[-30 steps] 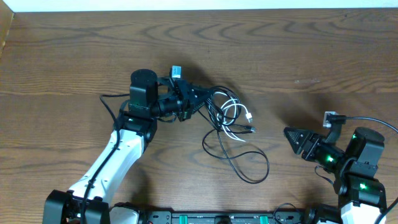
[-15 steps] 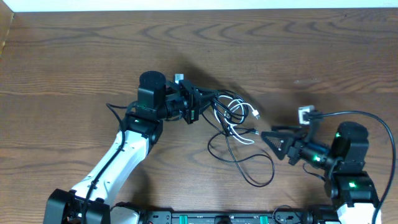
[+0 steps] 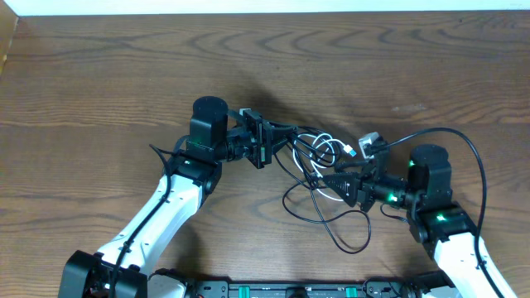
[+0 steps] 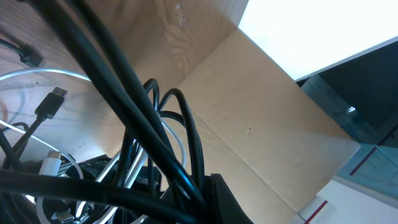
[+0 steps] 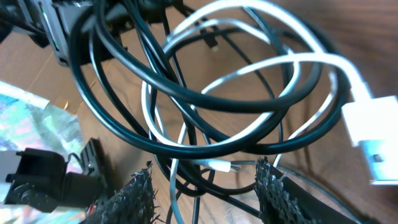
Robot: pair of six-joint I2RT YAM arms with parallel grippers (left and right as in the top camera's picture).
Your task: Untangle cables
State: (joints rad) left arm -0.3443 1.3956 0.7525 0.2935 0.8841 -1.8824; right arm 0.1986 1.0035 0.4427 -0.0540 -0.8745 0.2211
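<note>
**Cables [image 3: 319, 161] lie in one knot at mid-table [image 3: 99, 83]; the untangling looks barely begun.**
The left gripper [image 3: 265, 142] is clamped tight on the bundle's left edge. The right gripper [image 3: 335, 184], its jaws half parted and holding nothing, noses into the right side, where the white cable [image 3: 330, 149] loops through black ones. No strand is free yet.

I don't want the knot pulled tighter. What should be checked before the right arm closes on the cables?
1. Left gripper shut on cables: ok.
2. Right gripper open, jaws astride the tangle: ok.
3. Single strand between its jaws: not ok; several cross there, white cable included.
4. White plug free of the loops: cannot tell.
5. Cables well inside table edges: ok.
</note>
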